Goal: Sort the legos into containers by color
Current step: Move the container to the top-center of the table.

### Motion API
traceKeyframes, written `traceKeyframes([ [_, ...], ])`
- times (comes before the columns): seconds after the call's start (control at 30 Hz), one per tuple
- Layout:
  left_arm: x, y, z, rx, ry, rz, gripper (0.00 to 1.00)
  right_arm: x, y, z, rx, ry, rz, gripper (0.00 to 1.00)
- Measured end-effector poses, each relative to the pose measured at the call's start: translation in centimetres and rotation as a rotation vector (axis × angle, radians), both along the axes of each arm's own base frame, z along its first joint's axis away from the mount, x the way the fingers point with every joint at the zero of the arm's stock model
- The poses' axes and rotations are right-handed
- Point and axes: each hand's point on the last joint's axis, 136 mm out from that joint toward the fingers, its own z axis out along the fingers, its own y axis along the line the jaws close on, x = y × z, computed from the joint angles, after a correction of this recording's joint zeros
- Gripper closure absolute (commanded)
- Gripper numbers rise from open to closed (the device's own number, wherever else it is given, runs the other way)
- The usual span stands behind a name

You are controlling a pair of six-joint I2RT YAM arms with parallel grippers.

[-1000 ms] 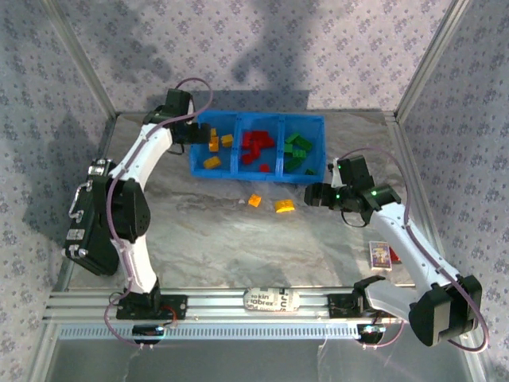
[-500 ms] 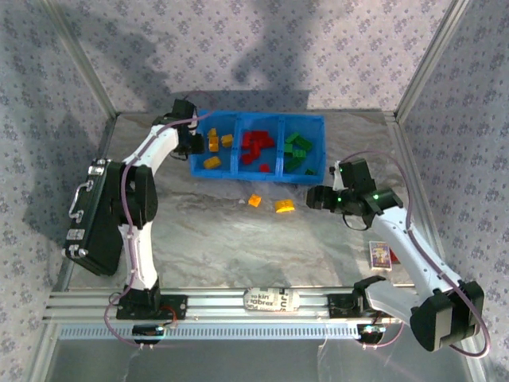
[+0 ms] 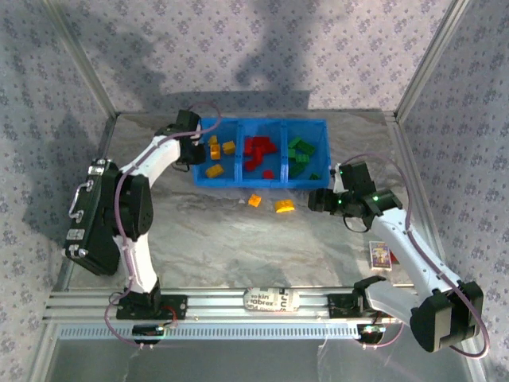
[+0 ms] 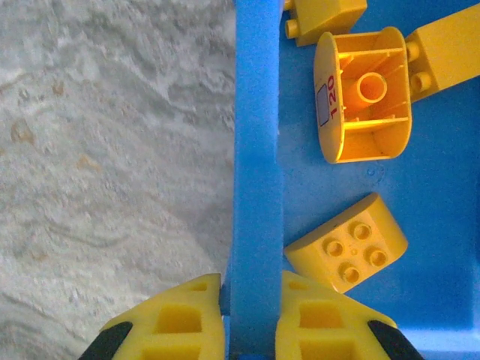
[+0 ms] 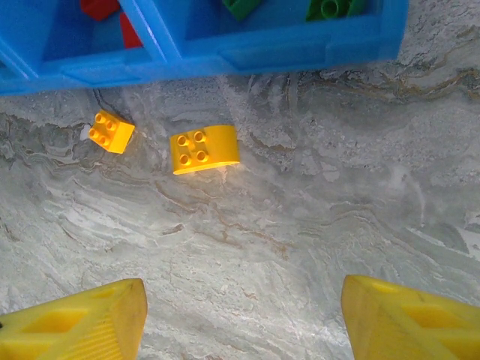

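The blue bin [image 3: 238, 178] has three containers: yellow legos [image 3: 215, 159] on the left, red legos [image 3: 256, 151] in the middle, green legos [image 3: 300, 153] on the right. My left gripper [image 3: 196, 143] is shut on the bin's left wall [image 4: 255, 150], one finger outside and one inside, next to a curved yellow lego [image 4: 346, 251]. Two yellow legos lie on the table in front of the bin, a small square one [image 5: 111, 130] and a curved one [image 5: 204, 148]. My right gripper [image 5: 244, 315] hangs open over bare table to their right, holding nothing.
A black hard case [image 3: 91, 219] stands at the left table edge beside the left arm. A small printed card [image 3: 382, 255] lies at the right. An aluminium rail [image 3: 207, 306] runs along the near edge. Frame posts rise at the back corners.
My left gripper has closed onto the bin's left wall, and the bin has shifted slightly nearer and to the right. My right gripper has narrowed a little and dropped slightly nearer.
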Motion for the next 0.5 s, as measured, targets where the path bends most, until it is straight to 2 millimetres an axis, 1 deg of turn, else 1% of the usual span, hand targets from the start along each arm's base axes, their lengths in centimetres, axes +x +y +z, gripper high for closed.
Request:
traceKeyframes([
  [0.03, -0.7, 0.0, -0.1, 0.001, 0.002, -0.001, 0.68, 0.0, 0.0, -0.1, 0.001, 0.0, -0.001, 0.24],
  [0.07, -1.2, 0.0, -0.1, -0.003, 0.006, 0.002, 0.49, 0.0, 0.0, -0.2, 0.001, 0.0, -0.001, 0.23],
  [0.1, -1.8, -0.1, 0.0, -0.008, 0.008, -0.009, 0.37, 0.0, 0.0, -0.3, 0.001, 0.005, -0.004, 0.22],
  [0.13, -2.1, -0.1, 0.1, -0.011, 0.007, -0.01, 0.33, 0.0, 0.0, -0.5, 0.0, 0.009, -0.003, 0.21],
  [0.2, -2.4, -0.2, 0.8, -0.023, -0.009, -0.008, 0.28, 0.0, 0.2, -0.8, -0.004, 0.02, 0.004, 0.2],
  [0.27, -2.4, -0.3, 1.9, -0.04, -0.039, -0.001, 0.26, 0.0, 0.6, -1.2, -0.008, 0.033, 0.014, 0.2],
  [0.37, -2.6, -0.4, 4.1, -0.064, -0.094, 0.006, 0.25, -0.1, 1.2, -1.6, -0.018, 0.04, 0.033, 0.2],
  [0.43, -3.1, -0.6, 6.0, -0.085, -0.14, 0.008, 0.26, -0.1, 1.6, -1.8, -0.023, 0.041, 0.048, 0.2],
  [0.5, -3.8, -1.3, 7.7, -0.099, -0.185, -0.007, 0.26, -0.1, 2.1, -2.1, -0.03, 0.043, 0.062, 0.19],
])
